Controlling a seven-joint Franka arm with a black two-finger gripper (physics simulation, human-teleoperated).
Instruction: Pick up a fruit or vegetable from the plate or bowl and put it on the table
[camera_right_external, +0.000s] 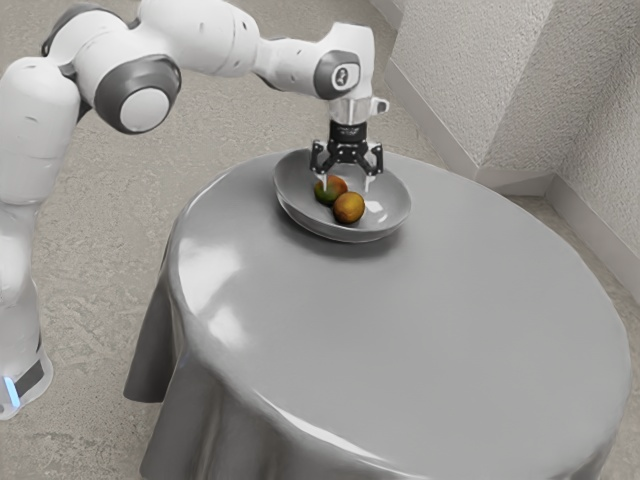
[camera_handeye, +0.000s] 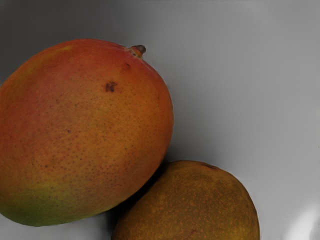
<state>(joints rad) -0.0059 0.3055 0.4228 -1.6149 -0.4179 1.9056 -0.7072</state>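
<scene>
Both views down into bowl (camera_right_external: 390, 196), seemingly.

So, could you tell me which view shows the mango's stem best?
The wrist view: the mango's stem stands out clearly at one end. In the exterior view, I cannot make it out.

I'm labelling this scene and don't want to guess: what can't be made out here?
- Mango: one side, cut off by the wrist view's left edge.
- Brownish fruit: part, cut off by the wrist view's lower edge.
- Bowl: base, exterior view, hidden by its wall.
- Gripper: any fingertip contact, too small, exterior view.
</scene>
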